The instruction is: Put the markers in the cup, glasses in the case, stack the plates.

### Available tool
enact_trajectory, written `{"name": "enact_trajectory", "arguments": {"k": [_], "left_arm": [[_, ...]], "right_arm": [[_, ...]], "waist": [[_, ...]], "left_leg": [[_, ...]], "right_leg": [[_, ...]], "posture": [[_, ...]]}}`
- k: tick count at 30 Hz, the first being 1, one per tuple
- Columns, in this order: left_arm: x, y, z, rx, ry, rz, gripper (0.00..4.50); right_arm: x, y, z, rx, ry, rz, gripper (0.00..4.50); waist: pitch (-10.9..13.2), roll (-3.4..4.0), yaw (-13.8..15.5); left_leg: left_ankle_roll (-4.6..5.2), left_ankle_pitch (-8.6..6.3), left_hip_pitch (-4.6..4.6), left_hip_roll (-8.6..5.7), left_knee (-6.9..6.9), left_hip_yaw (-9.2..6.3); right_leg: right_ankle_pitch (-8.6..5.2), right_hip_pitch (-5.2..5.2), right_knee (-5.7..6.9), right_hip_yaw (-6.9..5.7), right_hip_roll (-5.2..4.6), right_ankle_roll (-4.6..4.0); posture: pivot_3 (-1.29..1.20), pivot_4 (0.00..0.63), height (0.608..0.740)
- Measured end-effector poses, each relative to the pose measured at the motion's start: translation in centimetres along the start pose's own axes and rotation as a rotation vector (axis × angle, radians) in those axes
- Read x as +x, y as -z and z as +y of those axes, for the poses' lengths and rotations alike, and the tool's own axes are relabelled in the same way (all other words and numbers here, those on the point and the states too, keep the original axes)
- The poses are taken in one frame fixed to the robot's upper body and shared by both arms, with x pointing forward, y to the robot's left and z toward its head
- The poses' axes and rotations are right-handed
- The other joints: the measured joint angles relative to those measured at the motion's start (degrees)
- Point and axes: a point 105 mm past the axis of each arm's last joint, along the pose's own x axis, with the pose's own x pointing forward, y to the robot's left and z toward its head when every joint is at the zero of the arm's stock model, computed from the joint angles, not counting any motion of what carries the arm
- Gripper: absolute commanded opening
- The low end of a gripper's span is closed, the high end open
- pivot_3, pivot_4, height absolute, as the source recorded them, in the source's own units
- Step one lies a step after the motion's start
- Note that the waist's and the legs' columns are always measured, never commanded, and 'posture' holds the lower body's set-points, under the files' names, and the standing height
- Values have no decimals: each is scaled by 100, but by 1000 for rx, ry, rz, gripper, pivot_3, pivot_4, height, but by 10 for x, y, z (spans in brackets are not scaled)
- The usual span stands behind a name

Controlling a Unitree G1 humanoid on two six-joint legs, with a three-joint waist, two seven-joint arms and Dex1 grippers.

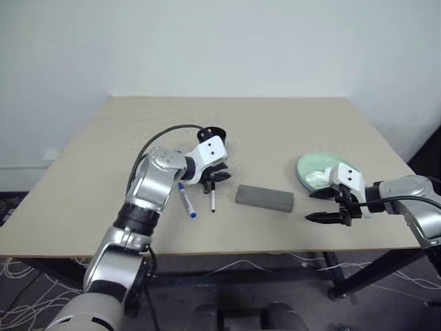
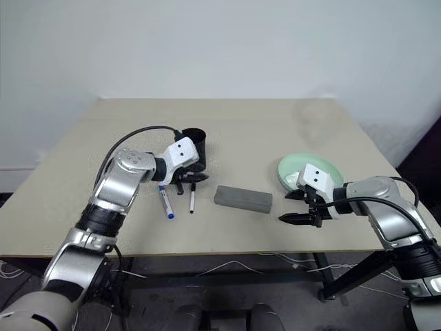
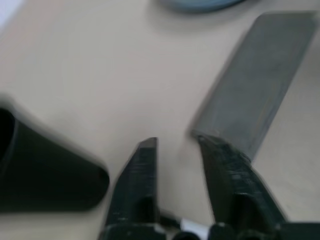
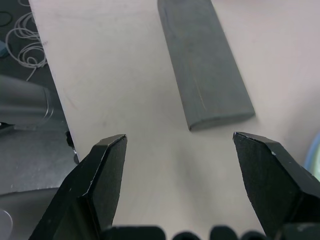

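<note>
In the left eye view, the left gripper [image 1: 215, 176] is hanging at centre-left with its fingers partly apart and nothing between them, just above the markers: the blue-capped marker [image 1: 187, 200] and the black-capped marker [image 1: 212, 200] are lying side by side below it, and the cup [image 1: 215, 133] is standing just behind. A careless sweep here could be knocking the cup over or rolling a marker toward the near table [image 1: 83, 207] edge, which is lying not far below them.

In the right eye view, the right gripper [image 2: 303, 205] is hovering wide and empty near the lower right edge, beside the green plate [image 2: 293, 165]; the case [image 2: 242, 198] is lying closed at centre, with bare table all around it.

The left wrist view is showing the cup's dark wall close by the fingers [image 3: 142, 175], so crowding is likely there.

The right wrist view is showing broad bare tabletop between the spread jaws and the case.
</note>
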Motion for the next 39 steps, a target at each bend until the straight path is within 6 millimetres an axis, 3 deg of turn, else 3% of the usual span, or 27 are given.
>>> {"name": "enact_trajectory", "arguments": {"k": [4, 12, 21, 26, 34, 39], "left_arm": [[-4, -3, 10, -210, -218, 24, 3672], [7, 27, 12, -500, -443, 182, 3672], [21, 71, 5, -609, -535, 386, 3672], [31, 65, 1, -660, -511, 364, 3672], [34, 30, 11, -633, -513, 298, 3672], [32, 30, 3, -646, -491, 385, 3672]], "right_arm": [[0, -5, -2, -17, -7, -10, 3698], [6, -7, -5, -29, -28, 6, 3698], [10, -8, -5, -36, -48, 0, 3698], [10, -9, -5, -38, -47, -1, 3698], [10, -9, -5, -38, -46, -1, 3698], [11, -7, -5, -33, -46, 1, 3698]], "waist": [[-1, -2, 17], [-1, -1, -12], [-1, -2, 7], [-1, -2, 14], [0, -3, -6], [1, -4, -5]], "left_leg": [[13, 9, 8, -2, 8, -2], [5, 19, 13, -2, 4, -3], [5, 19, 7, -9, 1, 0], [4, 19, 8, -10, 1, 0], [4, 19, 7, -13, -9, 4], [4, 20, 6, -15, -10, 3]], "right_leg": [[8, 15, -5, 1, -5, 23], [22, 5, 0, 12, 0, 13], [40, 0, -5, 19, -4, -11], [41, 2, -5, 18, -4, -10], [41, -6, -8, 24, -3, -8], [38, -6, -10, 24, -3, -3]], "posture": [[0, 0, 740], [0, 0, 740], [0, 0, 740], [0, 0, 740], [0, 0, 740], [0, 0, 740]]}}
